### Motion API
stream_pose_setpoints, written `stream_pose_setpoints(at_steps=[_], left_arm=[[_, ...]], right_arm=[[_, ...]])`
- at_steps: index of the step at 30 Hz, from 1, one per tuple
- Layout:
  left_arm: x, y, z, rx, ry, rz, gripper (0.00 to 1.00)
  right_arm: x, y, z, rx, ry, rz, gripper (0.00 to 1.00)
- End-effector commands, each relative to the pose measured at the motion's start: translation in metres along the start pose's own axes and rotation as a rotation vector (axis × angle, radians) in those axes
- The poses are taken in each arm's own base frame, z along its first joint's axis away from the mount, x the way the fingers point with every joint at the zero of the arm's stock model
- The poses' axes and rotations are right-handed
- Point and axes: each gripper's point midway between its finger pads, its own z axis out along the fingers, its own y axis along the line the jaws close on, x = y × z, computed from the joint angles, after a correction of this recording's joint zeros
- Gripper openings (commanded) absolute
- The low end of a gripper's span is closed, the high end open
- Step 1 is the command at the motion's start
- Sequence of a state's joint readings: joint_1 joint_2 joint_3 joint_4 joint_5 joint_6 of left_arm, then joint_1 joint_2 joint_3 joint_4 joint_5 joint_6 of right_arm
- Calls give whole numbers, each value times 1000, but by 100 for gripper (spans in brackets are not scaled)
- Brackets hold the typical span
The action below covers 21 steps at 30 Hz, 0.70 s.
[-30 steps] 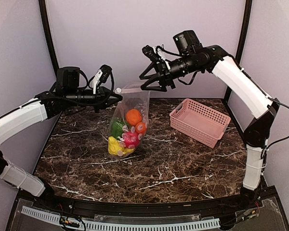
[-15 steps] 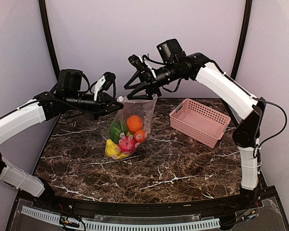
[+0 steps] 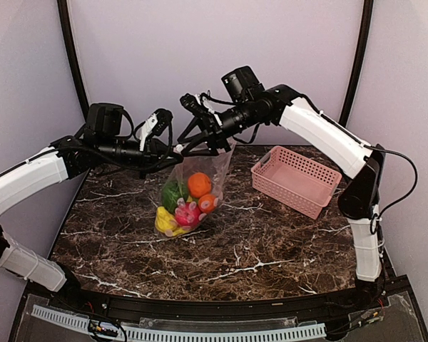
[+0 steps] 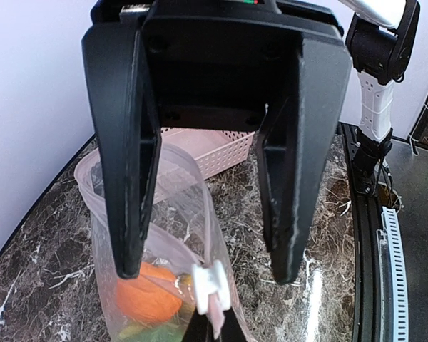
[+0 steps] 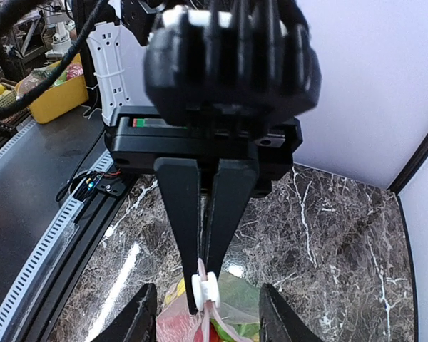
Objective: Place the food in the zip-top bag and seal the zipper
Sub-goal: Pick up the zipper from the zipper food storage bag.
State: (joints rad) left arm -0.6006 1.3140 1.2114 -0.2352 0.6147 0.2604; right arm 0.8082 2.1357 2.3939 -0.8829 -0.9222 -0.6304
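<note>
Two hands meet at one corner of the bag point(image 3: 217, 171), the corner farthest from the pink basket point(image 3: 289, 194). Left hand point(image 3: 172, 149) is pinched shut on that corner, right at the end of the zipper point(image 4: 215, 313), where a small white piece point(image 4: 210, 281) sits on the strip. Right hand point(image 5: 208, 320) has its jaws apart, one either side of the strip next to the left hand's grip, and clamps nothing. Key relation: the zipper's long axis runs from this pinched end toward the basket, sagging. The right hand is at the start of the strip and the whole unsealed length lies on its basket side. The mouth gapes as a loose loop in the left wrist view, so the seal looks not yet made. Likely next, as a guess: the right hand closes on the strip and runs toward the basket while the left hand anchors. Food point(image 3: 189, 199) is all inside the bag, bunched low: orange, green, pink and yellow pieces, glossy hard plastic, rounded. Bag hangs on the side of the basket toward the left arm, not touching it, and its loaded bottom seems to rest on the desk point(image 3: 271, 249). Bag film is clear, thin and floppy, with white dots lower down, and the zipper is a narrow pale pink band. Basket is rigid, slotted and rectangular. Desk is dark marble pattern, smooth.
</note>
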Motion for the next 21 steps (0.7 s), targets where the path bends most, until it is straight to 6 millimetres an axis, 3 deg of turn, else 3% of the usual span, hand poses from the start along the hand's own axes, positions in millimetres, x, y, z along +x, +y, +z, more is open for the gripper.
stream_pose_setpoints(at_steps=[1, 10, 16, 21], left_arm=[[-7, -6, -8, -6, -13, 38, 1], [1, -2, -4, -17, 15, 28, 1], [6, 8, 0, -64, 32, 12, 1], [10, 15, -2, -113, 32, 16, 1]], right_arm=[[-1, -2, 9, 6, 2, -15, 44], [-3, 3, 6, -8, 1, -30, 17], [2, 4, 3, 13, 36, -33, 11], [23, -3, -4, 79, 119, 1, 8]])
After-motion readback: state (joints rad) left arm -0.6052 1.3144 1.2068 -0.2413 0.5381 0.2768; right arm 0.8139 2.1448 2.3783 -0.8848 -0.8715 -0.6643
